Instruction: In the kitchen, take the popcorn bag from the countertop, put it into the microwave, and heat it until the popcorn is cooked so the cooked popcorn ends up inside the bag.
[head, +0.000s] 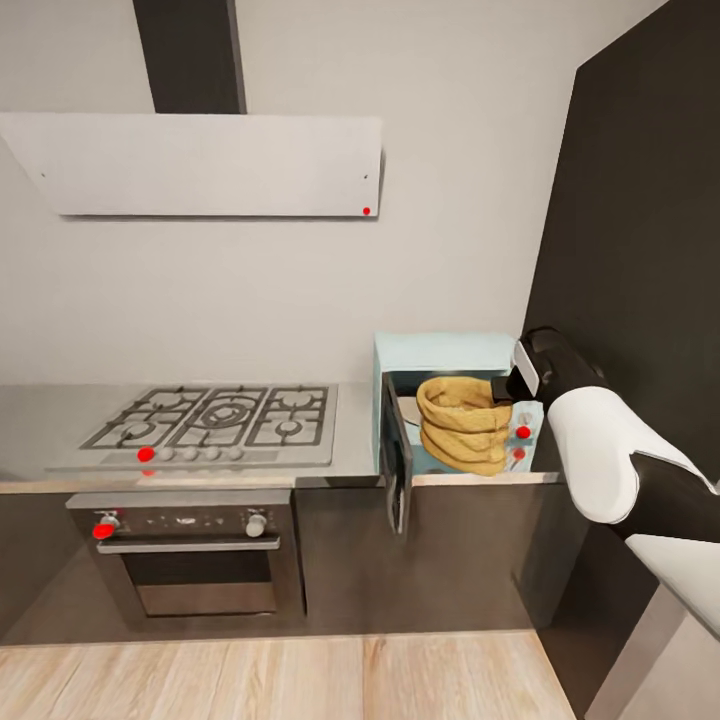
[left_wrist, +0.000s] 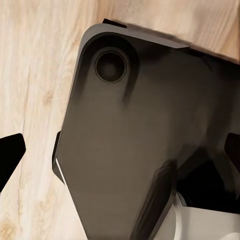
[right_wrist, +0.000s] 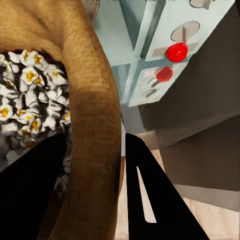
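The right arm reaches in from the right edge of the head view, white forearm and black wrist angled toward the microwave (head: 455, 400). The right gripper (right_wrist: 95, 190) is closed on the rolled rim of the popcorn bag (head: 463, 424), one black finger inside the mouth and the other outside, seen close up in the right wrist view. The bag stands in the microwave's open cavity, bulging out past the front; the dark glass door (head: 396, 467) hangs open toward the hob (head: 215, 420). Inside the bag lies popped popcorn (right_wrist: 30, 100), whitish with yellow centres. The microwave stands on the grey countertop (head: 350, 450), right of the hob and above the dark cabinet.

The oven panel carries a small mark, too blurred to read.

The left gripper's (left_wrist: 120, 150) dark fingertips show at either edge of its wrist view, well apart, holding nothing, over the wooden floor (left_wrist: 35, 100).
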